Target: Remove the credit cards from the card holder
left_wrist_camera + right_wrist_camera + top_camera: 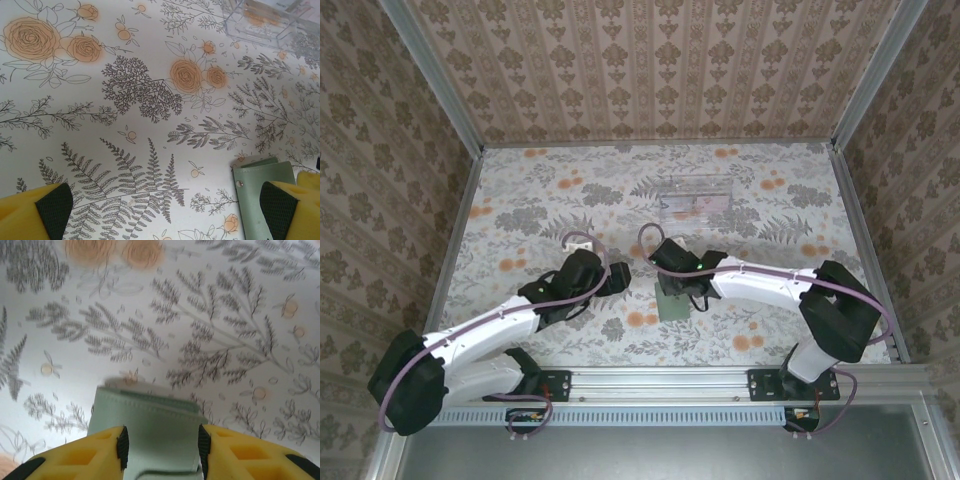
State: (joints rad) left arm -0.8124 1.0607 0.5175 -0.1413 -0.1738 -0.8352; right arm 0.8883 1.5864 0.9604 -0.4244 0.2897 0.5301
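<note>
Card holder [150,410] under the right gripper [160,442]
It lies flat on the flowered table [550,190], front centre; the left gripper [165,212] hovers beside it, spread wide and empty; wallpapered walls [650,60] surround.

Card holder [670,308] on table [540,200] centre, at right gripper [161,442]; clear tray [698,197] behind, well apart.

- Soft, even light is falling on the table [550,200].
- The wallet [150,415] at the right pincer [161,442] is looking blurred, like the print beyond it.
- Ahead of the left pincer [167,202], the print is looking sharp; a clear tray [260,25] is glinting.
</note>
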